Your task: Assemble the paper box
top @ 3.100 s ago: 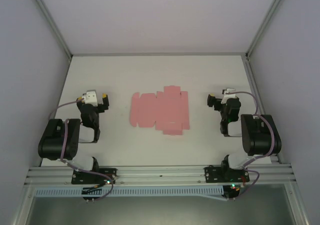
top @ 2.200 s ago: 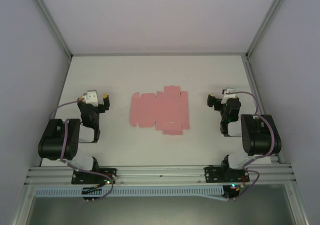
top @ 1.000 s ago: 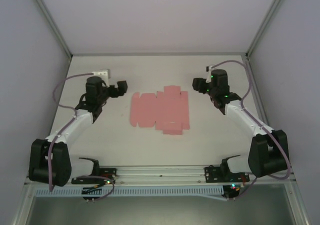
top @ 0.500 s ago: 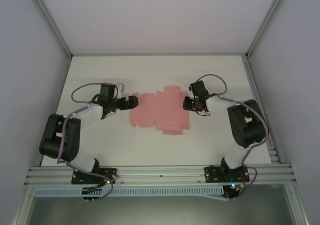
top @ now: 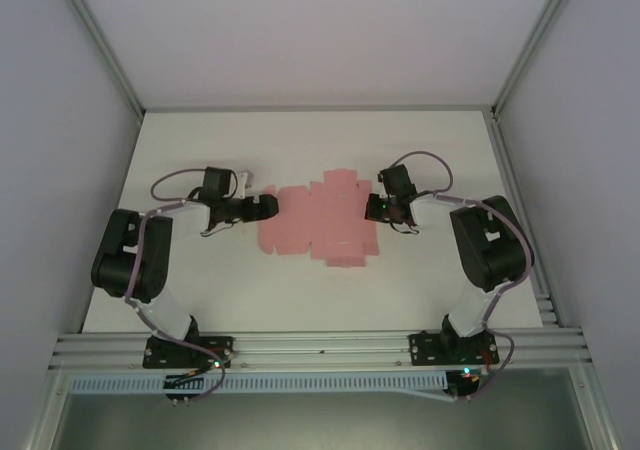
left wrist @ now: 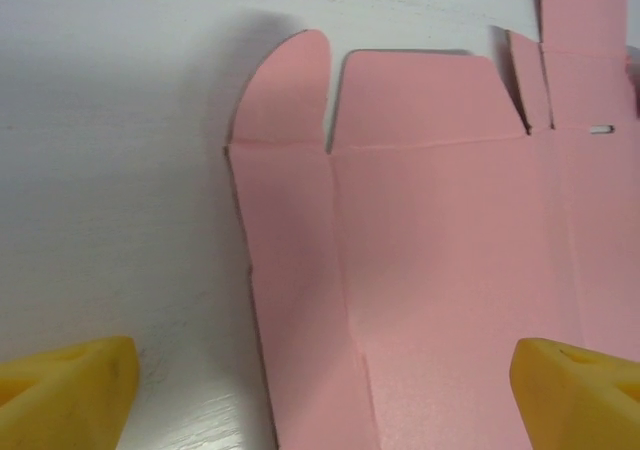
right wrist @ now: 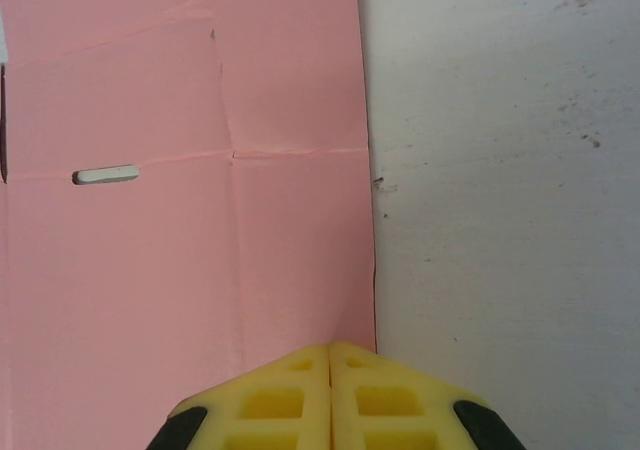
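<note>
Along the near edge of the tabletop point(top: 300, 300), an aluminium rail point(top: 320, 345) carries the bases of two arms, one at each side. Just beyond the rail runs a broad band of bare white surface.

At mid-depth lies one paper box point(top: 320, 220), a flat pink die-cut sheet with creases and flaps, well apart from every edge of the tabletop. Both arms fold inward to it, their elbows bulking on the outer sides, near the side walls point(top: 60, 170).

The left tool point(top: 265, 207) sits at the sheet's left edge. From the left wrist, this tool point(left wrist: 320, 400) is released: its two yellow fingertips point(left wrist: 70, 390) stand wide apart, one over bare tabletop and the other over pink card, with the sheet's left edge running between them. Whether either tip touches down cannot be told.

The right tool point(top: 372, 208) sits at the sheet's right edge. From the right wrist, it point(right wrist: 330, 355) is clenched, its two yellow fingers pressed together with the thin card between them, their tip right at the card's right edge. One narrow slot point(right wrist: 105, 175) is cut in the card farther in.

Two looping cables point(top: 175, 180) arch over the forearms. Past the sheet, open tabletop reaches to the back wall, where two metal posts point(top: 100, 45) rise at the corners.
</note>
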{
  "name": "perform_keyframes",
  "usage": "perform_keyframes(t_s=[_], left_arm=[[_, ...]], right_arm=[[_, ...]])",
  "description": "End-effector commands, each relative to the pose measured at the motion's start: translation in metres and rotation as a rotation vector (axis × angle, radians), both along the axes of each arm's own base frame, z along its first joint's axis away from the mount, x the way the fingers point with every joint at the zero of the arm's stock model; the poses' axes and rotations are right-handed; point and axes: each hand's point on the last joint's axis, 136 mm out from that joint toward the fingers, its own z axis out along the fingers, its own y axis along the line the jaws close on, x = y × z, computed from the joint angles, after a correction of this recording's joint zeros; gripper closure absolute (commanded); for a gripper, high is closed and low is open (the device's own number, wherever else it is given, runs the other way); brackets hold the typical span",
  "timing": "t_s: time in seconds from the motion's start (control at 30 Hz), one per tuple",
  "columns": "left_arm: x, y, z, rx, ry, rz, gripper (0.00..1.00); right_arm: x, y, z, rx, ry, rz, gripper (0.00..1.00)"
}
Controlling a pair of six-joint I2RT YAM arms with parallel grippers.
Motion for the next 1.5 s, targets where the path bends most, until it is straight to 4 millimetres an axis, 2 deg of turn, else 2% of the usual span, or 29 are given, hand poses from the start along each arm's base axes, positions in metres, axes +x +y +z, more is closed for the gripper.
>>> perform_keyframes(t_s=[0.0, 0.2, 0.4, 0.47, 0.53, 0.67, 0.7, 0.77, 0.87, 0.93, 1.0, 1.07, 1.17, 1.27, 1.47], left_arm=[[-0.019, -0.033, 0.003, -0.141, 0.023, -0.128, 0.06], [-0.024, -0.045, 0.010, -0.186, 0.019, -0.155, 0.10], [-0.020, -0.046, 0.011, -0.200, 0.009, -0.141, 0.25], [-0.018, -0.046, 0.011, -0.194, 0.010, -0.141, 0.35], [-0.018, -0.046, 0.010, -0.191, 0.008, -0.139, 0.51], [-0.015, -0.046, 0.021, -0.191, -0.034, -0.154, 0.98], [-0.014, -0.046, 0.027, -0.189, -0.056, -0.163, 1.00], [-0.011, -0.048, 0.047, -0.192, -0.119, -0.181, 1.00], [-0.010, -0.050, 0.087, -0.216, -0.237, -0.211, 1.00], [-0.012, -0.052, 0.120, -0.249, -0.326, -0.234, 1.00], [-0.018, -0.055, 0.153, -0.282, -0.408, -0.268, 1.00], [-0.027, -0.057, 0.185, -0.313, -0.488, -0.313, 1.00], [-0.044, -0.058, 0.228, -0.352, -0.610, -0.371, 1.00], [-0.061, -0.053, 0.270, -0.381, -0.745, -0.383, 1.00], [-0.099, -0.049, 0.327, -0.492, -0.878, -0.433, 1.00]], right_arm=[[-0.034, -0.012, -0.041, -0.045, 0.148, -0.025, 0.93], [-0.042, -0.012, -0.042, -0.018, 0.151, -0.029, 0.94], [-0.046, -0.011, -0.039, 0.005, 0.136, -0.025, 0.94], [-0.045, -0.009, -0.037, 0.014, 0.124, -0.020, 0.94], [-0.044, -0.007, -0.033, 0.025, 0.111, -0.012, 0.94], [-0.037, -0.004, -0.019, 0.044, 0.067, 0.003, 0.92], [-0.034, -0.004, -0.012, 0.053, 0.050, 0.001, 0.91], [-0.028, -0.003, 0.005, 0.089, 0.015, 0.003, 0.84], [-0.020, -0.002, 0.045, 0.170, -0.074, 0.006, 0.64], [-0.018, -0.001, 0.076, 0.239, -0.153, 0.023, 0.53], [-0.017, 0.000, 0.112, 0.339, -0.244, 0.069, 0.34], [-0.019, -0.003, 0.145, 0.439, -0.323, 0.104, 0.00], [-0.023, -0.011, 0.181, 0.513, -0.428, 0.154, 0.00], [-0.030, -0.011, 0.198, 0.531, -0.473, 0.237, 0.00], [-0.041, 0.005, 0.235, 0.676, -0.566, 0.380, 0.00]])
